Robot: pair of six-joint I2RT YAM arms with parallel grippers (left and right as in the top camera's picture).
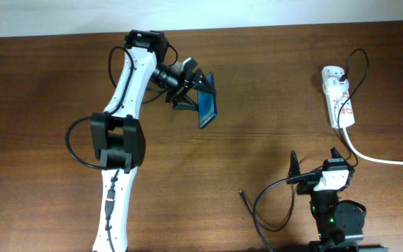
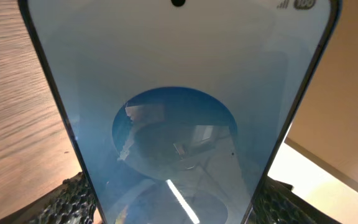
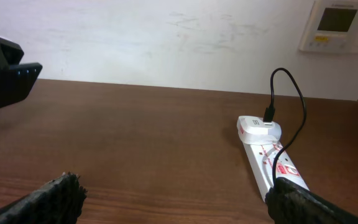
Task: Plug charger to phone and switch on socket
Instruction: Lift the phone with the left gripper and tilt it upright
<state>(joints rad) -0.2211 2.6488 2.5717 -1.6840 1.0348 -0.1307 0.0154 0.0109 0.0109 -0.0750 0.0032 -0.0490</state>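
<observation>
My left gripper (image 1: 200,96) is shut on the phone (image 1: 208,108), held clear of the table at the back middle, tilted on edge. In the left wrist view the phone's blue screen (image 2: 173,118) fills the frame, and the fingers (image 2: 73,200) press its two long edges. The white socket (image 1: 338,98) lies at the back right, with the white charger in its far end. The charger's thin cable (image 1: 361,61) arches above it. A thin black cable end (image 1: 243,194) lies on the table near the front. My right gripper (image 1: 317,165) stands open and holds nothing, short of the socket (image 3: 267,155).
A thick white cord (image 1: 383,159) runs from the socket off to the right edge. The right arm's base (image 1: 336,220) sits at the front edge, with looped black cable beside it. A white wall rises behind the table's back edge (image 3: 166,86).
</observation>
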